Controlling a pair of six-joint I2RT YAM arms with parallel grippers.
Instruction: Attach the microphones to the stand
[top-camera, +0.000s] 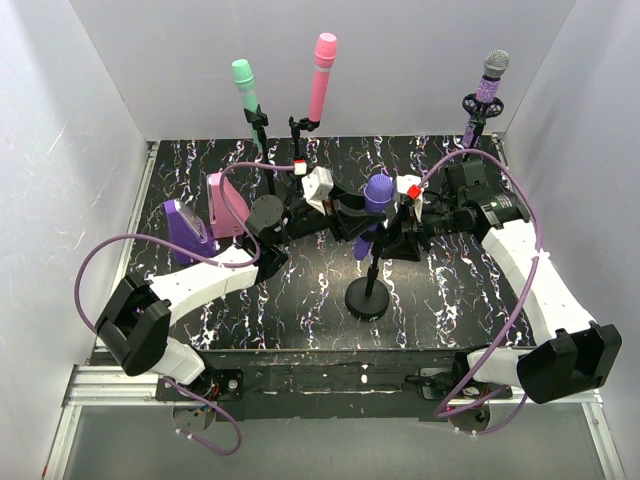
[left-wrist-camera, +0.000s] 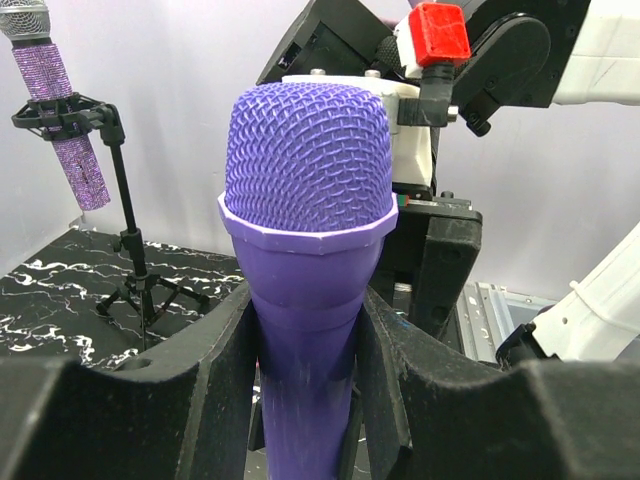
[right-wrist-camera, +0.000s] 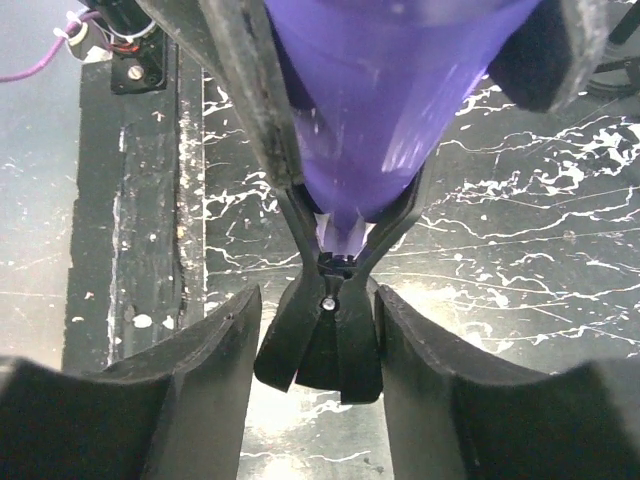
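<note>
The black, white-veined bench (top-camera: 300, 310) carries a round-based stand (top-camera: 367, 298) near its middle. Along the back edge three microphones already sit in their holders: mint green (top-camera: 245, 85), pink (top-camera: 324, 65) and glittery purple (top-camera: 491, 85). On the left lie a pink wedge (top-camera: 226, 205) and, just beside it, a purple wedge (top-camera: 186, 232).

The plain purple microphone (left-wrist-camera: 305, 170) stands head-up above the round-based stand — the left tool (left-wrist-camera: 305, 360) is clamped on its body, a finger on each side. Its tapered lower end sits between the spread arms of the stand's clip (right-wrist-camera: 320, 350). The right tool (right-wrist-camera: 315, 300) is opening around that clip's handles.
</note>
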